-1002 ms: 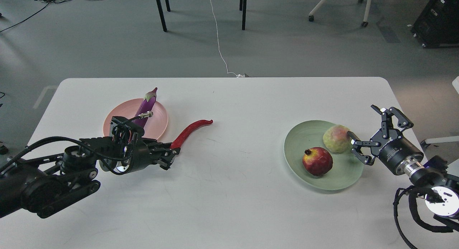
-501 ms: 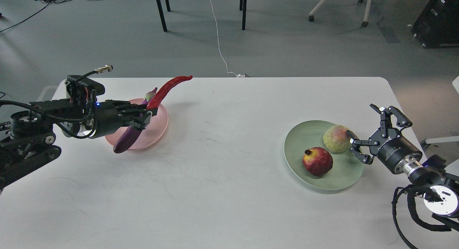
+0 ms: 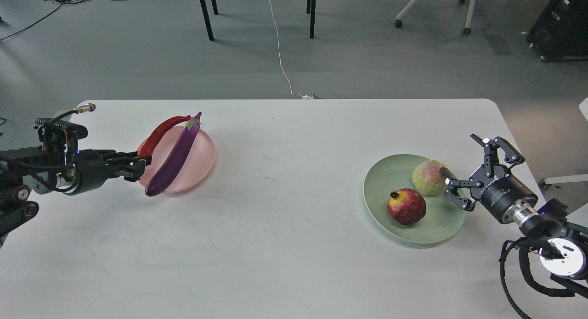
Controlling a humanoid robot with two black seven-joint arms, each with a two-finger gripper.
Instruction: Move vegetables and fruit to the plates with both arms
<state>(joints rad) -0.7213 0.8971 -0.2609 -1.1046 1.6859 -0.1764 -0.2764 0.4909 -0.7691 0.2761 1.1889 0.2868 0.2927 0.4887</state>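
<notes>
Even, diffuse light from overhead, bright enough throughout. The white table point(image 3: 285, 209) shows no harsh glare, only faint scuffs. Soft short shadows sit under the green plate point(image 3: 413, 227) and pink plate point(image 3: 202, 158). The eggplant point(image 3: 174, 160) carries a glossy highlight. Focus is sharp everywhere; no motion blur shows.

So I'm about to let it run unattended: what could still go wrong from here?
The eggplant overhangs the pink plate's near rim, so a nudge could roll it off. The left gripper sits at the chili pepper's lower end beside the rim; pulling back may drag the pepper or shift the plate. The right gripper's open fingers flank the pale green fruit and could bump it.
</notes>
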